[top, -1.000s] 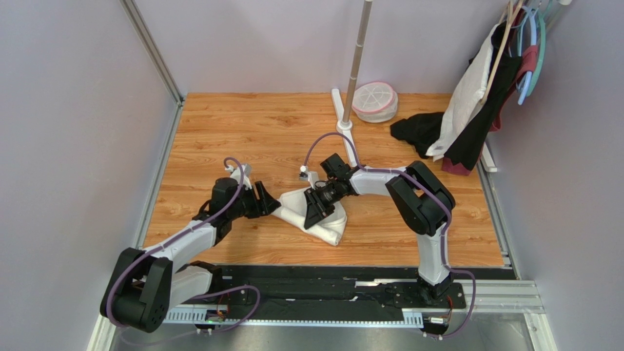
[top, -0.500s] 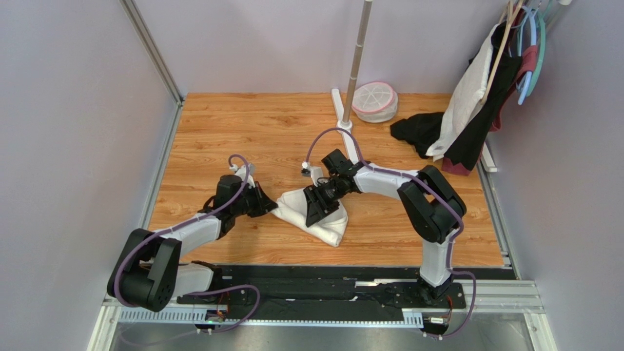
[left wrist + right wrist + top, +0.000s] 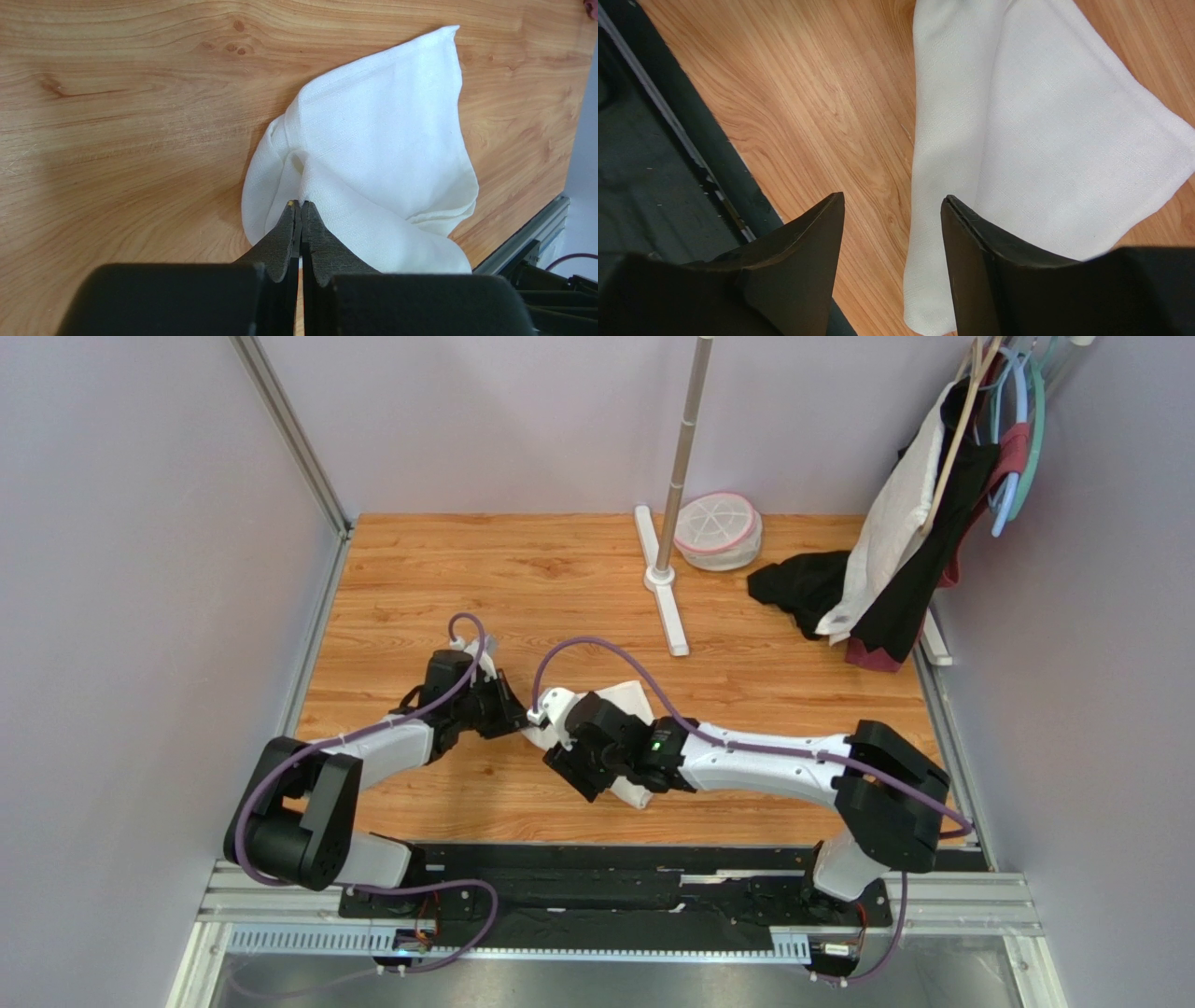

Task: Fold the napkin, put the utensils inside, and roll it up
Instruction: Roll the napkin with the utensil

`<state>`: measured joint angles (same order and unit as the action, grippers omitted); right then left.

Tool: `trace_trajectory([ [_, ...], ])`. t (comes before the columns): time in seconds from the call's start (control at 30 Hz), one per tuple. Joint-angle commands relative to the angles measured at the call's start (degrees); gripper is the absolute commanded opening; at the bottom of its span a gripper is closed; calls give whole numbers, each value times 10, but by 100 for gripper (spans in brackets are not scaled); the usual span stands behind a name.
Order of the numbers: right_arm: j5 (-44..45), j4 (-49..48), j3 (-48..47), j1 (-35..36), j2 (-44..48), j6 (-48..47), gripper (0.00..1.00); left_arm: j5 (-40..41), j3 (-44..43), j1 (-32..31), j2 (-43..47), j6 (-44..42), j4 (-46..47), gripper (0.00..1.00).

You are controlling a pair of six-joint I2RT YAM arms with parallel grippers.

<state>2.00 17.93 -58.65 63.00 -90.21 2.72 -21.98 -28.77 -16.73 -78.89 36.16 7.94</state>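
The cream-white napkin (image 3: 634, 700) lies folded and bunched on the wooden table, left of centre. My left gripper (image 3: 523, 723) is shut on the napkin's left edge; in the left wrist view the cloth (image 3: 379, 140) rises in a peak at the pinched tips (image 3: 302, 204). My right gripper (image 3: 564, 767) hovers open over the napkin's near-left edge. In the right wrist view one finger (image 3: 969, 245) is above the napkin (image 3: 1046, 140) and the other above bare wood, with nothing between them (image 3: 891, 199). The utensils are out of view.
A pole stand (image 3: 671, 602) and a round white-and-pink object (image 3: 718, 529) stand at the back. A black cloth (image 3: 797, 588) and garments on hangers (image 3: 919, 504) fill the back right. The black rail (image 3: 631, 875) runs along the near table edge, close to my right gripper.
The left gripper moved in to the napkin's left edge and shut on it. The right arm let go, opened, and rose, turning almost in place over the napkin.
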Motion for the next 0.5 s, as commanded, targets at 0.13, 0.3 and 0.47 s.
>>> trace_trajectory([
  [0.13, 169, -65, 0, 48, -79, -52, 56, -23, -29, 1, -18, 9, -3, 0],
  [0.3, 204, -69, 3, 48, -107, -56, 56, -25, -32, 1, -20, 8, -6, 0],
  [0.47, 222, -68, 6, 45, -127, -54, 57, -35, -37, 1, -22, 1, -5, 0],
])
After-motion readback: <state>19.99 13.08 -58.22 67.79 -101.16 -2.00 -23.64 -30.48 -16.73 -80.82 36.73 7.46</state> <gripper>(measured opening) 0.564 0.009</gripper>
